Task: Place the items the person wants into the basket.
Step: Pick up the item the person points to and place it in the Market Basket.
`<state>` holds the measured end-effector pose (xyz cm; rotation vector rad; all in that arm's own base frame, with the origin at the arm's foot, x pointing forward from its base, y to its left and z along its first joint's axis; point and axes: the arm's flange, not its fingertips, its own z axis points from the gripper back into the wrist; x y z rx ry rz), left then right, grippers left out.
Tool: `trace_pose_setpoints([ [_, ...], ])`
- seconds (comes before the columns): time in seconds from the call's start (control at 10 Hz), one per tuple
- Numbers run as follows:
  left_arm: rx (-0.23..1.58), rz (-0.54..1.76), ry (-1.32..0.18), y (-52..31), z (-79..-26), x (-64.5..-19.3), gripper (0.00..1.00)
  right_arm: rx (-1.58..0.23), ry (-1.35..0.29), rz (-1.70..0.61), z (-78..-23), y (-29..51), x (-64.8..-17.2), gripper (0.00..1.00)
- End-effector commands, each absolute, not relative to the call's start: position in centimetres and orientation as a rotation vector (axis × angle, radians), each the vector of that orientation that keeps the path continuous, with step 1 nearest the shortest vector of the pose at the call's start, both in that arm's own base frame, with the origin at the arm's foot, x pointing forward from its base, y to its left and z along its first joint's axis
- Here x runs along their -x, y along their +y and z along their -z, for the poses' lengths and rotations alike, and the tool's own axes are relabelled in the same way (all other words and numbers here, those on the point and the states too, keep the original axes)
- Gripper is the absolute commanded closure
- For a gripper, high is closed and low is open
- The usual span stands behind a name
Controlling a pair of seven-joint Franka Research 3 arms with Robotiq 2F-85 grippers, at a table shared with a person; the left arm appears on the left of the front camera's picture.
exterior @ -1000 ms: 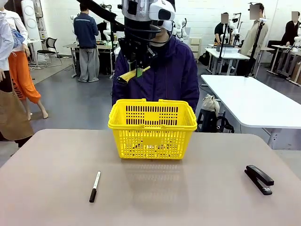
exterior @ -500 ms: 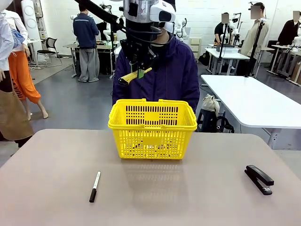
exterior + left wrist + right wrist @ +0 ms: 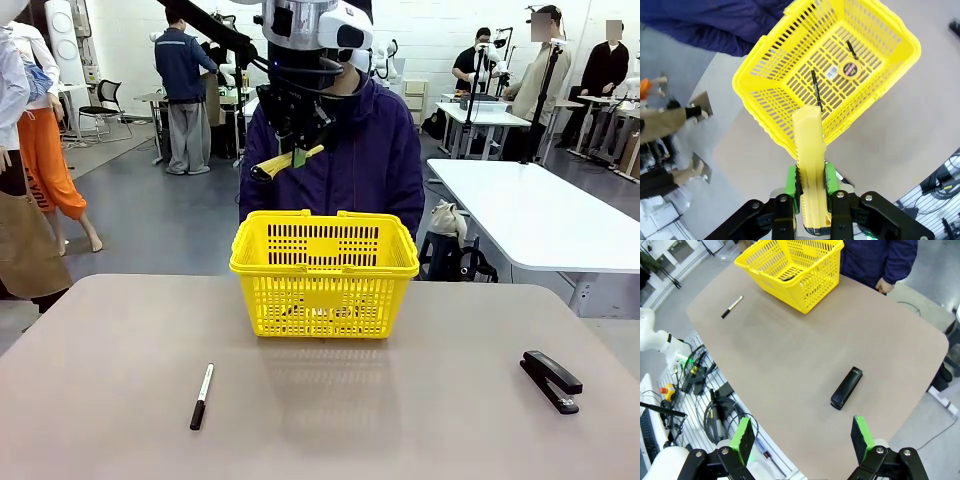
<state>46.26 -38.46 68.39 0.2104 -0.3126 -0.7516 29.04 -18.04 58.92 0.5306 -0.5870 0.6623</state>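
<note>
Beige table (image 3: 420,420) held a marker (image 3: 201,397) and stapler (image 3: 551,380); left gripper (image 3: 811,181) clamped the utility knife (image 3: 810,160) over the basket (image 3: 324,272), right gripper (image 3: 802,437) gaped wide.

Holding the yellow utility knife (image 3: 285,160) up high in the left tool (image 3: 297,152), hovering right above the yellow basket (image 3: 324,270). Sitting on the desk (image 3: 400,420): marker (image 3: 201,396) front-left, black stapler (image 3: 550,380) right.
</note>
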Motion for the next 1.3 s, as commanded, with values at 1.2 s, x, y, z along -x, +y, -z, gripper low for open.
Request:
trace_pose_setpoints([
  [1.2, -0.054, 1.179, -0.125, -38.9, -55.2, -62.1, 0.74, -0.554, -0.615, -0.677, -58.8, -18.1, -29.1, 0.0],
])
